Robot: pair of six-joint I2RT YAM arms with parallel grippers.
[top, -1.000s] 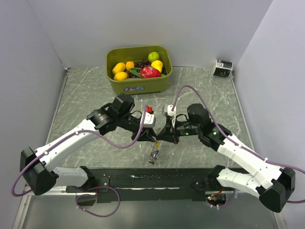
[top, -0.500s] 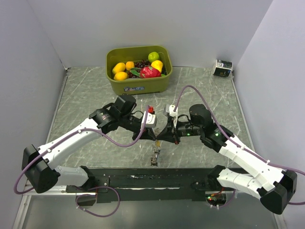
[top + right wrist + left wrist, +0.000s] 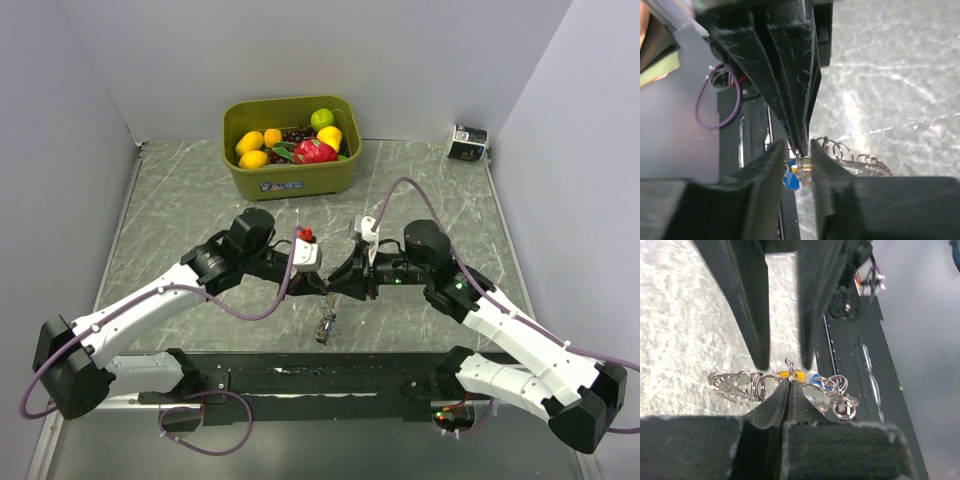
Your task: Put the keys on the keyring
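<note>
The keys [image 3: 324, 326] hang in a bunch with metal rings below the point where both grippers meet. My left gripper [image 3: 321, 288] is shut on a small keyring [image 3: 789, 365], pinching it at its fingertips [image 3: 789, 382]. A yellow key head [image 3: 792, 374] and a blue key head [image 3: 816, 381] sit just behind the ring, with a string of rings [image 3: 740, 384] to the left. My right gripper [image 3: 337, 288] is open; in the right wrist view [image 3: 797, 156] its jaws stand on either side of the left fingertips and the ring. The blue key [image 3: 790, 180] shows below.
A green bin [image 3: 290, 178] of fruit stands at the back centre. A small dark box [image 3: 467, 142] sits at the back right corner. The black base rail [image 3: 300, 375] runs along the near edge, just below the hanging keys.
Both wrists have shifted slightly, the left one down and left, the right one to the right. The grippers still meet at the same spot and the key bunch hangs where it was.
</note>
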